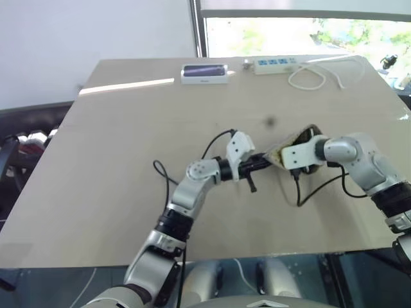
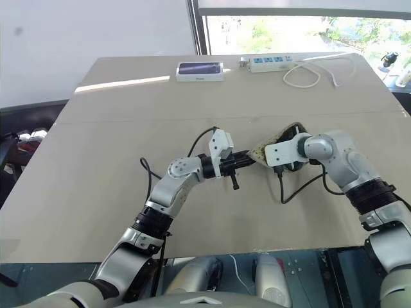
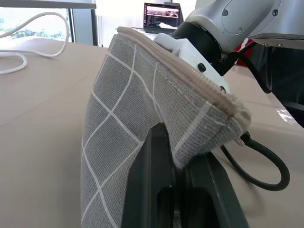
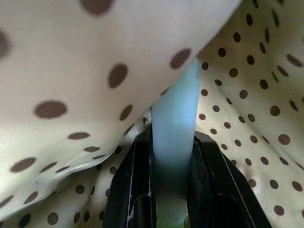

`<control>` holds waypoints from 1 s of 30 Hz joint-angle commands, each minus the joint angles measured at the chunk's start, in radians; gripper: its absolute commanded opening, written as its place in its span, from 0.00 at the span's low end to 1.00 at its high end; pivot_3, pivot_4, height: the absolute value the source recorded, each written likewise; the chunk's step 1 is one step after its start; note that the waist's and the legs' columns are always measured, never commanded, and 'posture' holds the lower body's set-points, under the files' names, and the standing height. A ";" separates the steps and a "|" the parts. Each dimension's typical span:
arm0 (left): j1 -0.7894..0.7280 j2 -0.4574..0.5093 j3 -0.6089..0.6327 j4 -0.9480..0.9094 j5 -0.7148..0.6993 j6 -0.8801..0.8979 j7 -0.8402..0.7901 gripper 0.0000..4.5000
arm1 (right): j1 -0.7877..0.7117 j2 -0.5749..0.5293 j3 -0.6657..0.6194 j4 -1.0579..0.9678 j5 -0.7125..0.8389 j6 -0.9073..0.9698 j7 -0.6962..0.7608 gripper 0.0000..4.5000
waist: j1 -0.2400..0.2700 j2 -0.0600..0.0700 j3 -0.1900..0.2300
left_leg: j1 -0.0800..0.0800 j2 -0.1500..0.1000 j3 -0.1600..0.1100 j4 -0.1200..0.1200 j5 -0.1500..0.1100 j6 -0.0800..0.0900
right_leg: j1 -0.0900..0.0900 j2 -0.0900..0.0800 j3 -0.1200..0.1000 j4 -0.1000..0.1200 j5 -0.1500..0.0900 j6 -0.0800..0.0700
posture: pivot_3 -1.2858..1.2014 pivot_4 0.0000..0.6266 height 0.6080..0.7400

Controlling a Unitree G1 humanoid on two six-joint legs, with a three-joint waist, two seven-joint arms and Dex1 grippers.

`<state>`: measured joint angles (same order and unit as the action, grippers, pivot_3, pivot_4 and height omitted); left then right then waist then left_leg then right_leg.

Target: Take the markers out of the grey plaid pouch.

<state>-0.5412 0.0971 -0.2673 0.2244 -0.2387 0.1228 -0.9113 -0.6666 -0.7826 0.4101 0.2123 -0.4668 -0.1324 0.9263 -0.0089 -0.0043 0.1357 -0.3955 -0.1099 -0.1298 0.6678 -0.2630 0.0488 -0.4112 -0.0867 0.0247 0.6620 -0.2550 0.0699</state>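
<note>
Inside pouch [image 3: 142, 109], right hand [image 4: 173, 156] pinches highlighter [image 4: 175, 118].

Bright daylight from window [image 1: 308, 35], glare streak on table [image 1: 128, 192], sharp focus

Right gripper [image 4: 173, 190] buried inside pouch [image 3: 137, 118]; from the head views its fingers are hidden by fabric. Highlighter [image 4: 175, 128] shows mid-barrel only, far end lost under the dotted lining [image 4: 71, 71]. Red-and-black marker unseen. Laptop [image 3: 162, 16] partly behind right arm.
</note>
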 commanded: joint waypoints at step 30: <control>0.018 0.044 0.001 0.013 0.072 -0.169 0.020 0.00 | 0.254 -0.057 -0.372 -0.487 0.575 0.093 0.154 0.06 | 0.004 0.000 0.000 | -0.002 0.000 0.000 0.000 0.000 0.000 | -0.002 -0.001 0.000 0.000 0.000 0.000 | 0.52 0.24 1.00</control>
<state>-0.5181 0.1421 -0.2755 0.2486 -0.1667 -0.0219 -0.8968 -0.4009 -0.8450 0.0892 -0.2298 0.0486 -0.0133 1.0731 -0.0048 -0.0046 0.1360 -0.3975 -0.1098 -0.1300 0.6675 -0.2630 0.0489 -0.4128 -0.0874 0.0248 0.6618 -0.2550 0.0699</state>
